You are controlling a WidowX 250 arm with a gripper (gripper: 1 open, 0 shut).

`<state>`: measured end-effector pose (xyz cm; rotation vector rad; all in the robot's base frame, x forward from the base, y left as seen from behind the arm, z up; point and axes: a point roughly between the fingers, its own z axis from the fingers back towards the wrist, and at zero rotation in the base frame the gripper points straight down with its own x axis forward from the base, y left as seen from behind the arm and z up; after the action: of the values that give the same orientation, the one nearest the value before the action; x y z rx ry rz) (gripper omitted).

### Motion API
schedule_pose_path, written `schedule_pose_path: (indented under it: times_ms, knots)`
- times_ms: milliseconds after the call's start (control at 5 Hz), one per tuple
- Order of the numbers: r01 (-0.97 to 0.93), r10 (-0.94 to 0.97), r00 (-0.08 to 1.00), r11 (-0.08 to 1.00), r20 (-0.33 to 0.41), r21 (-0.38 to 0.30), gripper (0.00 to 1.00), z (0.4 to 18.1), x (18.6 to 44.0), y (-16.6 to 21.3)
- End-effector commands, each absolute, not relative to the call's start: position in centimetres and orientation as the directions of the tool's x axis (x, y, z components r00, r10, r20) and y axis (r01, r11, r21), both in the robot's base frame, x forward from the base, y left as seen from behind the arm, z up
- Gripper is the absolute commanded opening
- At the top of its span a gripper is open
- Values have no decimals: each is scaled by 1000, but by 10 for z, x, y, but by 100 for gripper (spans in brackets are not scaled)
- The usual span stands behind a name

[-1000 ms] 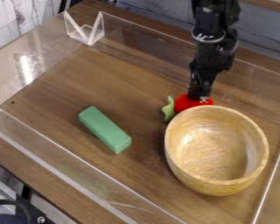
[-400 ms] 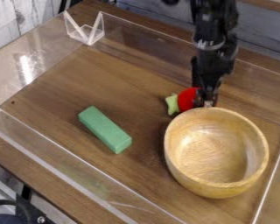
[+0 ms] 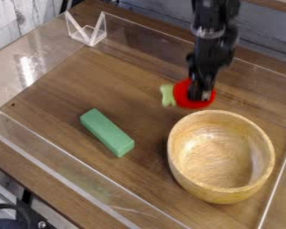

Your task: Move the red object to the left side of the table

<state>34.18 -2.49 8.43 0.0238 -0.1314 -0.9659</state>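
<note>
The single camera looks steeply down across the tabletop (image 3: 68, 94) from above.

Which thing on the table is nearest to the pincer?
The red toy with the light-green leafy part; the wooden bowl and green block are farther.

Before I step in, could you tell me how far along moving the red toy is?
The gripper is at the red toy, which appears to be in its grasp, just beyond the wooden bowl. Nothing looks delivered: the toy is on the right half of the table. Carrying it left and releasing it remain.
</note>
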Motion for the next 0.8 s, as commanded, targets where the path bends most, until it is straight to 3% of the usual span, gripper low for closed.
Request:
schedule_pose_path:
  times_ms: [0, 400, 600]
  knots:
    - [778, -798, 587, 603, 135, 177, 0, 142, 351, -4]
    - [597, -619, 777, 782, 112, 180, 0, 132, 340, 65]
    - [500, -523, 845, 846, 110, 183, 0, 135, 326, 83]
